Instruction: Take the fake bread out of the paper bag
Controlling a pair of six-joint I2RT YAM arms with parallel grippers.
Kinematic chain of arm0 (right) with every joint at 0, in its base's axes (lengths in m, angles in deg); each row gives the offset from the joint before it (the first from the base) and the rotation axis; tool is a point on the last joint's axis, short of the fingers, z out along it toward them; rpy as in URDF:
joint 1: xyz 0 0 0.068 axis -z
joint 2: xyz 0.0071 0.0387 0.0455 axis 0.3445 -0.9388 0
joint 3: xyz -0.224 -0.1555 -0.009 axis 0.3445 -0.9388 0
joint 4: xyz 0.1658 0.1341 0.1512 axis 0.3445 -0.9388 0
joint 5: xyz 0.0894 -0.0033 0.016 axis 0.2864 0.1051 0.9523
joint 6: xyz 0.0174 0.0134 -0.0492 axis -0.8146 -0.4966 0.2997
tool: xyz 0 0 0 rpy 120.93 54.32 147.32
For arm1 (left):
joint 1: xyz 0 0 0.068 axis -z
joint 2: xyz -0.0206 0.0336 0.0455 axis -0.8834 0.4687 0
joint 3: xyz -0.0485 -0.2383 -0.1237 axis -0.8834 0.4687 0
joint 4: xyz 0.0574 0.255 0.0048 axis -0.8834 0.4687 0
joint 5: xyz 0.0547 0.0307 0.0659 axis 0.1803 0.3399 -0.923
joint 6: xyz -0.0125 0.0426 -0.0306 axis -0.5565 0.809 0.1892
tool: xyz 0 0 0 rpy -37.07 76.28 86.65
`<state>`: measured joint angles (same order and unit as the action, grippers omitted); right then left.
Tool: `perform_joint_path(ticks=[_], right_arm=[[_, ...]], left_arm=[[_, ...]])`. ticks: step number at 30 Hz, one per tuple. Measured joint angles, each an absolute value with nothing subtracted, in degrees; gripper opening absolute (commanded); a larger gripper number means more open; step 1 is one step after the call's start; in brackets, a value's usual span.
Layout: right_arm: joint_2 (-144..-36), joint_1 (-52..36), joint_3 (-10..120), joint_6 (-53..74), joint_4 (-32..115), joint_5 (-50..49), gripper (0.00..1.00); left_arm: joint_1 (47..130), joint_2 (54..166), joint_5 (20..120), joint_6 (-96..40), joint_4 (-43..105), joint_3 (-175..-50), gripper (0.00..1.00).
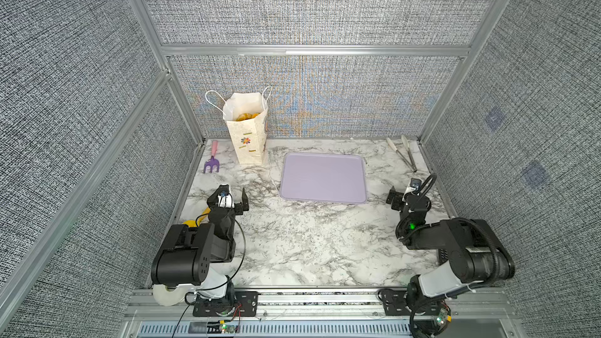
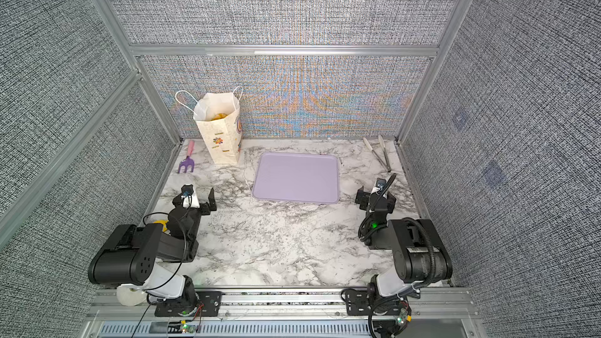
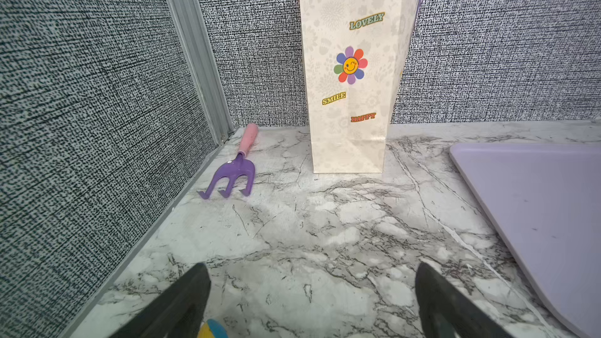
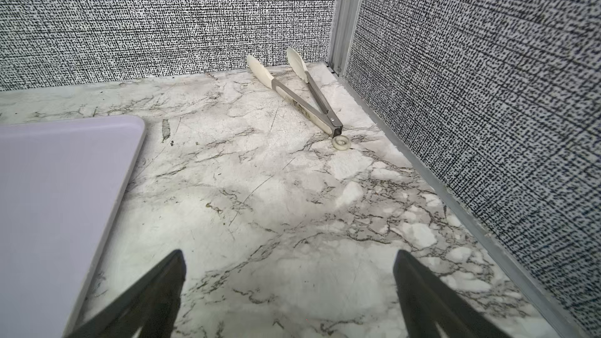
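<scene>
The paper bag [image 1: 247, 139] [image 2: 223, 141] stands upright at the back left of the marble table, its mouth open and its white cord handles up. The left wrist view shows the paper bag's [image 3: 349, 92] flower print and coloured lettering. Golden-orange fake bread [image 1: 247, 116] [image 2: 218, 116] shows just inside the mouth; most of it is hidden by the bag walls. My left gripper [image 1: 234, 194] [image 2: 199, 194] [image 3: 312, 268] is open and empty, low over the table, well in front of the bag. My right gripper [image 1: 403, 195] [image 2: 374, 196] [image 4: 289, 255] is open and empty, right of the tray.
A flat lilac tray [image 1: 323, 178] [image 2: 296, 178] [image 3: 536, 206] [image 4: 48, 190] lies mid-table. A purple toy rake [image 1: 211, 160] [image 3: 234, 170] lies left of the bag. Tongs [image 1: 403, 154] [image 4: 299, 92] rest in the back right corner. A yellow toy shovel [image 1: 196, 221] sits under my left arm.
</scene>
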<state>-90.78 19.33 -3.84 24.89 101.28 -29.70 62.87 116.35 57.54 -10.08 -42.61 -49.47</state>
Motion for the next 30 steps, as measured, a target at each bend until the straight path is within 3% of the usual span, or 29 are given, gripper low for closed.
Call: perform_joint_path(ticks=[30], right_arm=[[-90.78,19.73,-3.84,24.46,101.3,-29.68,0.99]], left_arm=[[63.53,116.35,57.17,-10.06,-42.61,-49.51,0.99]])
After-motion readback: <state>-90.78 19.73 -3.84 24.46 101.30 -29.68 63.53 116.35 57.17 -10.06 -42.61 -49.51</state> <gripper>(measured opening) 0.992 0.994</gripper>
